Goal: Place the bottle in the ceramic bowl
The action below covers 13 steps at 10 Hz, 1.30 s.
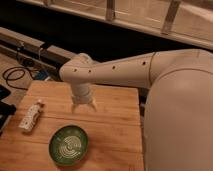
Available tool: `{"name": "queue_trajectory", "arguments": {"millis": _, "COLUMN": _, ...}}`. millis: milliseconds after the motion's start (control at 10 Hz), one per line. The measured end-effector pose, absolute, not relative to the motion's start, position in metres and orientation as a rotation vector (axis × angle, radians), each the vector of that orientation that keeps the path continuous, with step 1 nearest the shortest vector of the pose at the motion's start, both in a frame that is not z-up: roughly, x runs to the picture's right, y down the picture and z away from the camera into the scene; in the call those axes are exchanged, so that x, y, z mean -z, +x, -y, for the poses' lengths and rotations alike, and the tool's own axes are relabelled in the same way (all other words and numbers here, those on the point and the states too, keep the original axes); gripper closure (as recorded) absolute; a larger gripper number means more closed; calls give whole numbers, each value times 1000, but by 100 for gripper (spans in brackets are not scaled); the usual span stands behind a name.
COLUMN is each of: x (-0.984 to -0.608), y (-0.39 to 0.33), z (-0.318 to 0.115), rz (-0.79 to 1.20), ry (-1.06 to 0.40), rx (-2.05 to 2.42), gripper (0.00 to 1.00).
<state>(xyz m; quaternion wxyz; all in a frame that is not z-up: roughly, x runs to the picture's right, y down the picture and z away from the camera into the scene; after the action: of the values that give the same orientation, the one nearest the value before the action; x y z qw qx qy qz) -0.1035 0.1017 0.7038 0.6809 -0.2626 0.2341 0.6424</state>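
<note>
The small white bottle (31, 116) lies on its side near the left edge of the wooden table (112, 125). The green ceramic bowl (69, 145), with pale rings inside, sits on the table toward the front, right of the bottle. My gripper (84, 107) hangs from the white arm over the middle of the table, above and behind the bowl and well to the right of the bottle. Its two fingers point down, spread apart, with nothing between them.
The arm's large white body (177, 110) fills the right side. Dark cables (15, 75) lie on the floor left of the table. A dark rail (30, 45) and a railing run behind it.
</note>
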Motion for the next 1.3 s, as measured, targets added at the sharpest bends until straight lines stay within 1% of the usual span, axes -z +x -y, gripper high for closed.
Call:
{"name": "queue_trajectory", "arguments": {"millis": 600, "x": -704, "y": -103, "z": -101, "rz": -525, "ry": -588, "rx": -1441, "gripper": 35}}
{"name": "queue_trajectory", "arguments": {"millis": 800, "x": -703, "y": -106, "z": -96, "rz": -514, "ry": -566, "rx": -1424, "gripper": 35}}
{"name": "queue_trajectory", "arguments": {"millis": 1100, "x": -710, "y": -137, "z": -70, "rz": -444, "ry": -541, "rx": -1350, "gripper": 35}}
{"name": "queue_trajectory", "arguments": {"millis": 1300, "x": -718, "y": -182, "z": -41, "rz": -339, "ry": -537, "rx": -1310, "gripper": 35}}
